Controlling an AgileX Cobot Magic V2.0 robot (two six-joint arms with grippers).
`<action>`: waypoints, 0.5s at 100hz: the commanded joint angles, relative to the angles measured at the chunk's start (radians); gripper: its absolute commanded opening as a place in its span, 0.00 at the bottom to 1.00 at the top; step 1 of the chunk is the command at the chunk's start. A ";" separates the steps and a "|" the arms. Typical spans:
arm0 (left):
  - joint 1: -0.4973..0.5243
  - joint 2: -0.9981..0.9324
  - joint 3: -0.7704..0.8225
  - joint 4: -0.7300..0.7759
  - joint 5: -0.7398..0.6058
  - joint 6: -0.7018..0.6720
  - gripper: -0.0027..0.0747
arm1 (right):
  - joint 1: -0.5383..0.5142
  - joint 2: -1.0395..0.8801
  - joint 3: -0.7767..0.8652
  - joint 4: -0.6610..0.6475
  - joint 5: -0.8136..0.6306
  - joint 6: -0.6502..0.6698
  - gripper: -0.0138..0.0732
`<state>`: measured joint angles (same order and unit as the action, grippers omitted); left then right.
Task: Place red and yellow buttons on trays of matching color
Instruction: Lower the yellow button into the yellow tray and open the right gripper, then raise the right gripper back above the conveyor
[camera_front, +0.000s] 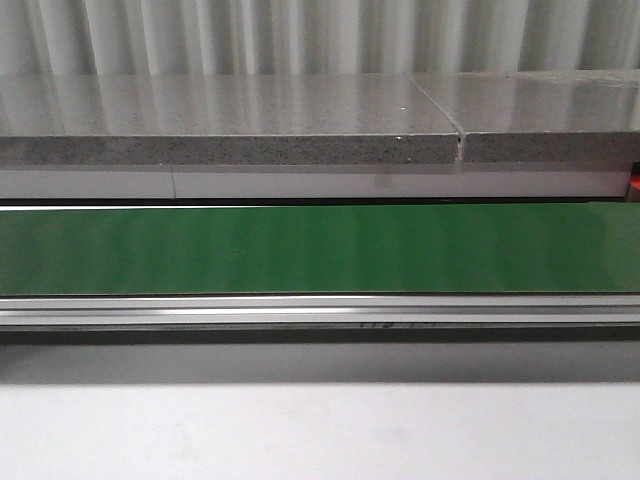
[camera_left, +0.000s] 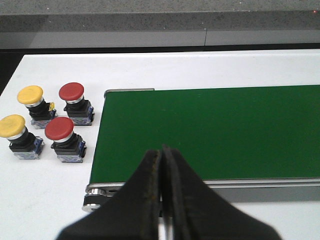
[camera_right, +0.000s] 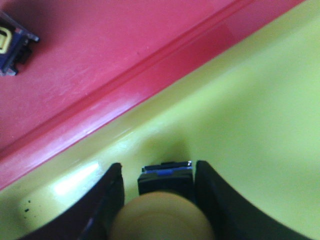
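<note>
In the left wrist view, two yellow buttons (camera_left: 30, 95) (camera_left: 12, 126) and two red buttons (camera_left: 71, 91) (camera_left: 59, 128) stand on the white table beside the end of the green belt (camera_left: 210, 130). My left gripper (camera_left: 162, 148) hangs over the belt's near edge, shut on nothing. In the right wrist view, a yellow button (camera_right: 162, 212) sits between the fingers of my right gripper (camera_right: 159, 172), low over the yellow tray (camera_right: 250, 100). One finger is against its black body; a gap shows at the other. The red tray (camera_right: 100, 60) adjoins it. Neither gripper shows in the front view.
The base of another button (camera_right: 12, 42) lies in the red tray. The front view holds the green conveyor belt (camera_front: 320, 250) with its metal rail (camera_front: 320, 310), a grey stone shelf (camera_front: 230, 130) behind and white table in front.
</note>
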<state>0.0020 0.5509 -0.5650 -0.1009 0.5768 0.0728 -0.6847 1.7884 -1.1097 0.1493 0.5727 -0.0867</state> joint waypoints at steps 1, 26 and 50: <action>-0.006 0.000 -0.027 -0.007 -0.068 0.000 0.01 | -0.006 -0.043 -0.022 0.004 -0.041 -0.003 0.30; -0.006 0.000 -0.027 -0.007 -0.068 0.000 0.01 | -0.006 -0.043 -0.024 0.016 -0.044 -0.003 0.76; -0.006 0.000 -0.027 -0.007 -0.068 0.000 0.01 | -0.006 -0.072 -0.028 0.022 -0.048 0.005 0.85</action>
<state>0.0020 0.5509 -0.5650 -0.1009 0.5768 0.0728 -0.6847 1.7879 -1.1097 0.1610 0.5630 -0.0849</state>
